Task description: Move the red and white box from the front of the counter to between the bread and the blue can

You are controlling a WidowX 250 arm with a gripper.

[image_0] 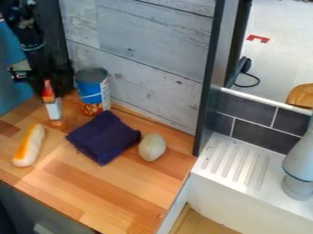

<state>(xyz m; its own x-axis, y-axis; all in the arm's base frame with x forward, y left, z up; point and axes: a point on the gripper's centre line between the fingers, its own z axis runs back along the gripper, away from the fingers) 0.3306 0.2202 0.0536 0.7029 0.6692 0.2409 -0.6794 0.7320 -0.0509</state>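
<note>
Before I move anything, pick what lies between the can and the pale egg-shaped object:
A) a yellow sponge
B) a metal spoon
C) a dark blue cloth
C: the dark blue cloth has the can near one corner and the pale egg-shaped object near another.

Bright light streaks the light-brown wooden counter (122,192) below the black two-finger gripper (36,78), itself dim; well apart from it, the white ridged drainboard (218,160) shines pale.

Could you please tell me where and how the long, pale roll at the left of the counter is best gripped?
I would take the roll around its middle, coming straight down and closing across its long sides. It lies flat on the wooden counter, much narrower across than along, with bare wood on both sides.
</note>
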